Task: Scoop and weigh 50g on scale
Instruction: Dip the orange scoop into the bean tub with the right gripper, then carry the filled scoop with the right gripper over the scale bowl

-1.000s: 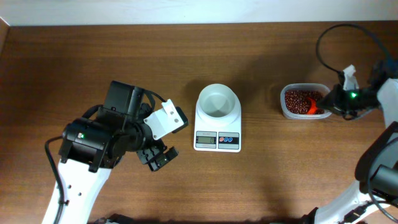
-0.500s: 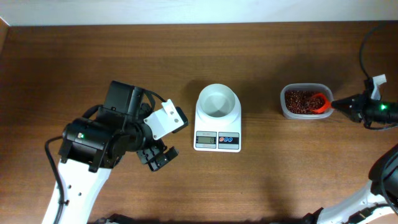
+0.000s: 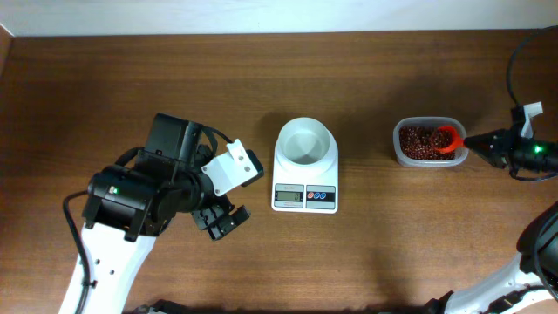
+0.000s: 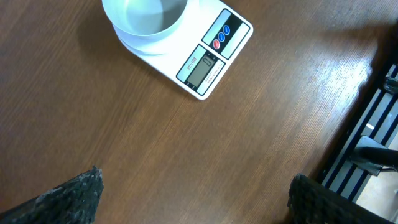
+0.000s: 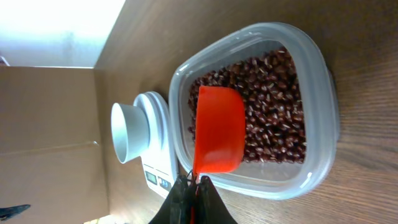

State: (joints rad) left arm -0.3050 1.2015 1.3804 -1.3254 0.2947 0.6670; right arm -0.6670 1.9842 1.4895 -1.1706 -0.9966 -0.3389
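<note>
1. Brown wooden table [image 3: 392, 253] under everything, and only three things are in play on it.
2. Nearest the robot's side, the left gripper [image 3: 222, 220] hangs over bare wood, left of the scale [image 3: 305, 197]. Its fingers are spread wide with nothing between them, so it is out of the action.
3. A little farther out comes the scale, its display [image 4: 200, 66] facing the robot and the bowl [image 3: 305, 141] sitting on top behind it. The bowl is white and bare, with not one bean in it.
4. Off to the right, well apart from the scale, the tub [image 5: 323, 112] holds all the beans [image 5: 273, 106]. The scoop [image 5: 217, 127] is down in the tub against the heap, and the right gripper [image 5: 193, 186] is pinched tight on its thin handle.
5. My call is that this is early going. The scoop is gripped and in the beans, but nothing has been weighed. Lifting a load, carrying it across, tipping it into the bowl and checking the reading all lie ahead, likely over more than one trip.
6. On views, only the overhead shows the layout, with both arms and the gap between tub and scale. The left wrist gives the display and buttons up close, though the digits are too small to read, and it misses the tub entirely. The right wrist alone shows the clamp on the handle. It shows only smooth orange on the scoop, and I cannot tell whether the scoop is loaded.
</note>
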